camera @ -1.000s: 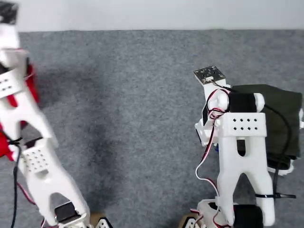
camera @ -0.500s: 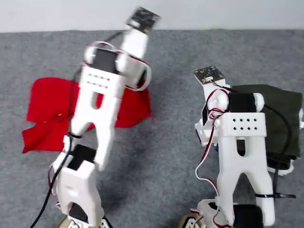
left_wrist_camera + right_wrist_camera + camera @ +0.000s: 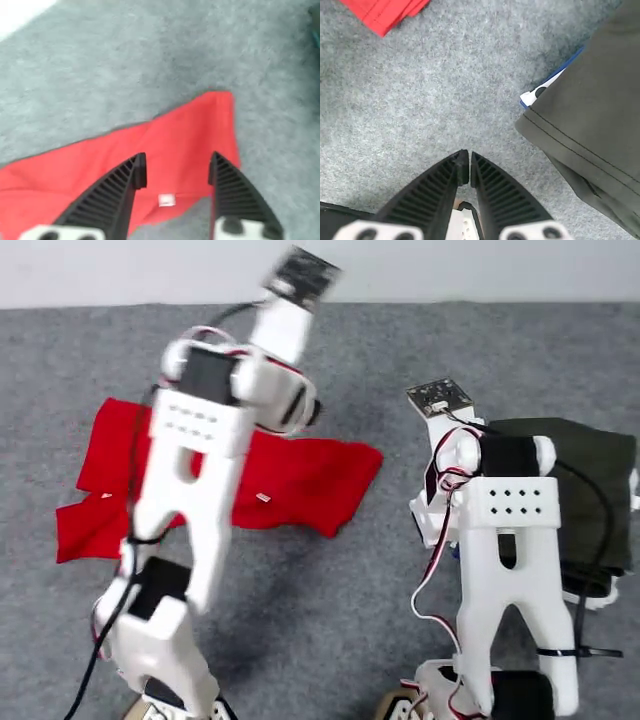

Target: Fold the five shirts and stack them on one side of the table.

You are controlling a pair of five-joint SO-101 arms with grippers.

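counter (image 3: 400,570): grey, felt-like cloth surface; cut off at 3, 6 and 9 o'clock in the high view, with a pale strip beyond it at 12.
left arm (image 3: 195,470): white, runs from 7 o'clock up toward 12; it hides the middle of the red shirt and its own tool from the high view.
red shirt (image 3: 300,485): lies partly folded over itself on the counter's 9 o'clock half, spread crosswise; one corner points toward 3 o'clock, a rumpled part sticks out at 9. how the covered middle lies cannot be told. the left wrist view shows its straight edge and corner (image 3: 190,135); a folded-looking corner shows in the right wrist view (image 3: 385,12).
right arm (image 3: 510,540): white, stands at 5 o'clock, covering the near side of the dark shirt.
dark shirt (image 3: 600,480): folded, dark olive, at 3 o'clock, cut off by the frame edge; stitched hem visible (image 3: 600,115). how many layers lie there cannot be told.
left tool (image 3: 177,162): jaws apart, over the red shirt near its corner; whether the tips touch the cloth cannot be told.
right tool (image 3: 469,160): jaws together, nothing between them, over bare counter beside the dark shirt.
blue-and-white edge (image 3: 542,90): peeks from under the dark shirt; too little shows to say what it is.
white tag (image 3: 166,200): small, on the red shirt between the left tool's jaws.
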